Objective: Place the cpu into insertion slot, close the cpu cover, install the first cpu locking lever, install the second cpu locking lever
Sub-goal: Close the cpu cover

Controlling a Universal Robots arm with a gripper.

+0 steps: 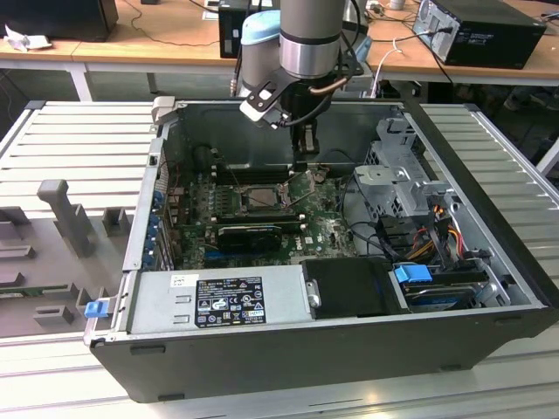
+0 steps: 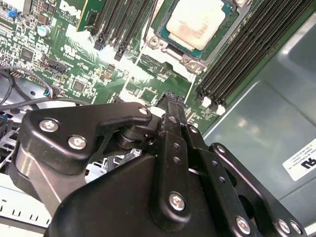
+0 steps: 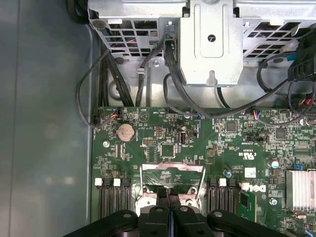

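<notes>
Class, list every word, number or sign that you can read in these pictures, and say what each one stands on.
Black label on the power supply, exterior view: print too small to read.
White sticker on the case wall, second wrist view: cut off at the edge, not readable.
Most white markings on the green circuit board, first wrist view: too small to read with certainty.
The Dell logo on the green circuit board can be quoted reliably.

A round coin battery (image 3: 125, 132) lies on the green board (image 3: 217, 144) near black cables (image 3: 172, 64).
</notes>
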